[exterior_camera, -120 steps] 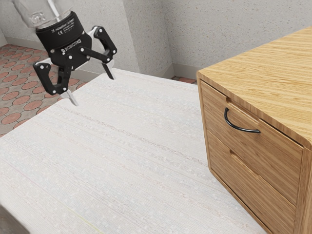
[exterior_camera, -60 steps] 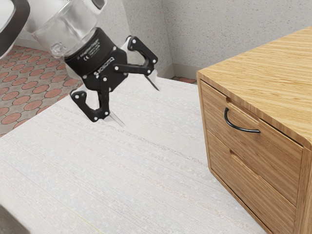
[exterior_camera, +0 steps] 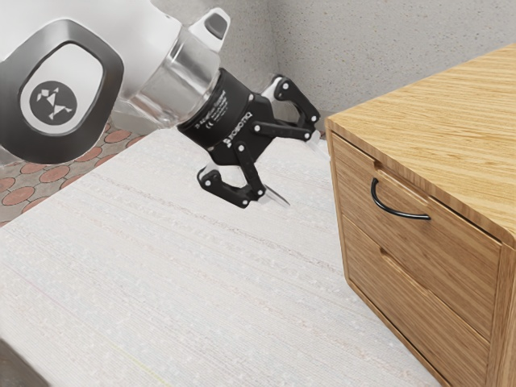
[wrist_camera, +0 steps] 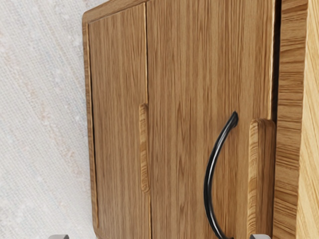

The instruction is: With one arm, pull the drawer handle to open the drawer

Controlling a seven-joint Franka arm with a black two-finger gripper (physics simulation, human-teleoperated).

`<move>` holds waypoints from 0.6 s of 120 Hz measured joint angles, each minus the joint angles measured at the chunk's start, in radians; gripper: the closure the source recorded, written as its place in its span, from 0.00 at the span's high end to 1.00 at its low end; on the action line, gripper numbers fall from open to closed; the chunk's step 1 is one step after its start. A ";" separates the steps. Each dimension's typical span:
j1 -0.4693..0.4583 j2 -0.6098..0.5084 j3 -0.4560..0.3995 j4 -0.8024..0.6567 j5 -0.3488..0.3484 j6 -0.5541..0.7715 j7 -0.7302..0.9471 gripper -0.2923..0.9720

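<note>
A wooden cabinet (exterior_camera: 451, 129) stands at the exterior view's right, with two drawer fronts facing the arm. The upper drawer (exterior_camera: 419, 242) looks shut and carries a curved black handle (exterior_camera: 395, 210). My gripper (exterior_camera: 302, 165) hangs open above the table, to the left of the cabinet's front corner and well short of the handle, its fingers (exterior_camera: 276, 196) pointing toward the cabinet. In the wrist view the handle (wrist_camera: 214, 179) arcs across the upper drawer front (wrist_camera: 199, 99), with the lower drawer front (wrist_camera: 117, 114) beside it.
The cabinet sits on a pale white table (exterior_camera: 161, 274). Beyond the table's far left edge lies a red tiled floor (exterior_camera: 32, 185), backed by a grey wall (exterior_camera: 387, 48).
My arm has swung to the right across the table toward the cabinet, and the hand has turned so the open fingers point at the drawer fronts. The drawer has not moved.
</note>
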 joint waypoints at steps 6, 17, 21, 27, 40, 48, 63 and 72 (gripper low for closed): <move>-0.007 0.022 -0.002 0.005 -0.002 0.018 0.009 0.58; -0.013 0.045 -0.004 0.009 -0.004 0.051 0.024 0.57; -0.017 0.055 -0.005 0.009 -0.005 0.061 0.029 0.56; -0.025 0.066 -0.005 0.009 -0.010 0.075 0.037 0.55; -0.032 0.082 -0.005 0.008 -0.026 0.106 0.054 0.53; -0.046 0.097 -0.005 0.007 -0.031 0.124 0.064 0.51; -0.055 0.117 -0.005 0.003 -0.034 0.148 0.080 0.49; -0.055 0.125 -0.005 0.003 -0.032 0.156 0.089 0.48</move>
